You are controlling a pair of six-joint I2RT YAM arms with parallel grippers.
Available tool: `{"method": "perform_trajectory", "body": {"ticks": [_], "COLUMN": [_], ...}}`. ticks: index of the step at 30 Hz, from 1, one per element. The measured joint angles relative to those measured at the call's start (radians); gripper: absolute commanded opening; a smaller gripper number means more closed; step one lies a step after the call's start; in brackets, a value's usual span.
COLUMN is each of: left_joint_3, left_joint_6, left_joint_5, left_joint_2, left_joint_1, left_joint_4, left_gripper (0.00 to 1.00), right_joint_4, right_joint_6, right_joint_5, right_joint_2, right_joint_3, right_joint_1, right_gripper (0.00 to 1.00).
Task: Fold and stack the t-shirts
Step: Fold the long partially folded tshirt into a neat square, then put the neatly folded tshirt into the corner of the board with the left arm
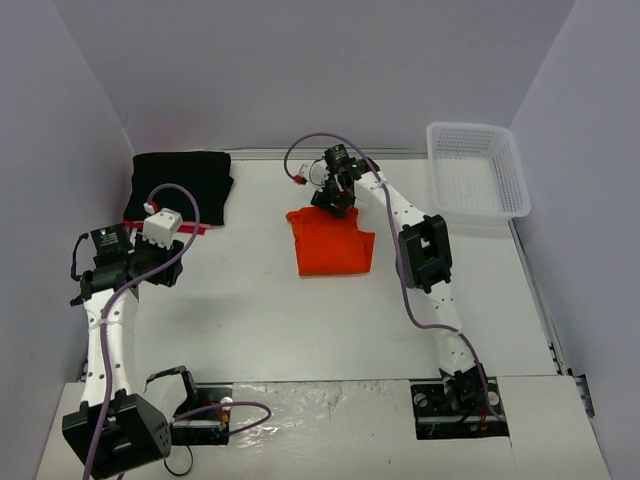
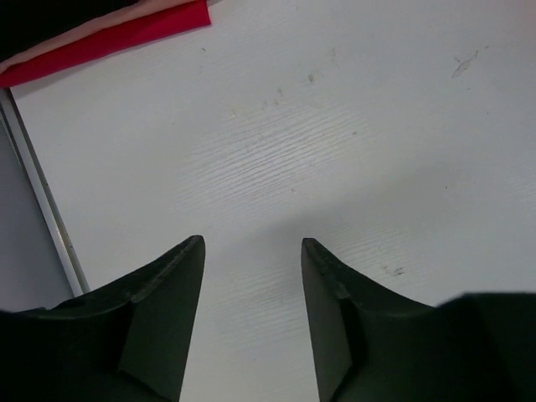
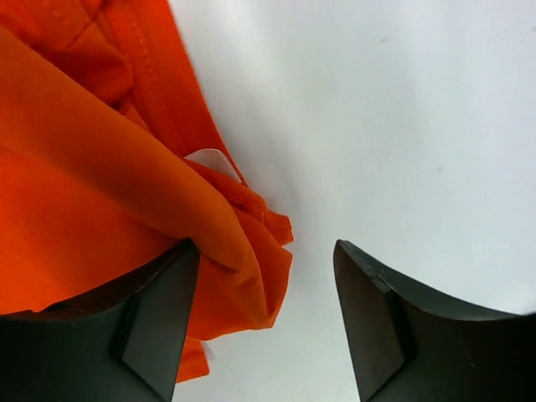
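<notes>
Hovering over the far, bunched end of the orange t-shirt [image 3: 84,193], the right gripper [image 3: 268,247] has its fingers spread, with crumpled cloth and a white label [image 3: 209,159] against the inside of one finger and the other finger over bare table [image 1: 250,310]. The folded bundle stretches away from those fingertips toward the arm bases. The left gripper [image 2: 251,243] is also spread and empty; the pink-red t-shirt [image 2: 109,38] lies beyond its fingertips, under the black t-shirt [image 1: 180,185].
</notes>
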Motion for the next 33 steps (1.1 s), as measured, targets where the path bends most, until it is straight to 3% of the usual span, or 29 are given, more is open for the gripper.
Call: {"method": "perform_trajectory", "body": {"ticks": [3,4,10,14,15,21,25,33], "left_joint_3": [0.000,0.000,0.000,0.000,0.000,0.041,0.132,0.272], "left_joint_6": [0.000,0.001,-0.002,-0.011,-0.016,-0.053,-0.086,-0.189], "left_joint_5": [0.007,0.009,0.020,0.024,0.023,0.019,0.063,0.150], "left_joint_2": [-0.029,-0.039,-0.074,-0.075,-0.075,-0.008,0.118,0.246], "left_joint_1": [0.000,0.000,0.000,0.000,0.000,0.000,0.000,0.000], "left_joint_4": [0.000,0.000,0.001,0.002,0.002,-0.012,-0.026,-0.044], "left_gripper": [0.57,0.62,0.78,1.00,0.94,0.94,0.94,0.94], "right_joint_4": [0.080,0.096,0.181,0.229,0.233,0.241,0.220,0.237], "right_joint_6": [0.039,0.052,0.093,0.108,0.112,0.136,0.146,0.161], "right_joint_5": [0.042,0.057,0.150,0.189,0.196,0.209,0.235,0.298], "right_joint_2": [-0.040,-0.071,-0.379,-0.614,-0.667,-0.785,-0.727,-0.539], "right_joint_3": [-0.056,-0.086,-0.331,-0.491,-0.535,-0.742,-0.832,-0.830], "right_joint_1": [0.001,0.004,0.077,0.198,0.232,0.387,0.422,0.444], "right_gripper": [0.68,0.79,0.79,0.76,0.74,0.54,0.54,0.63]}}
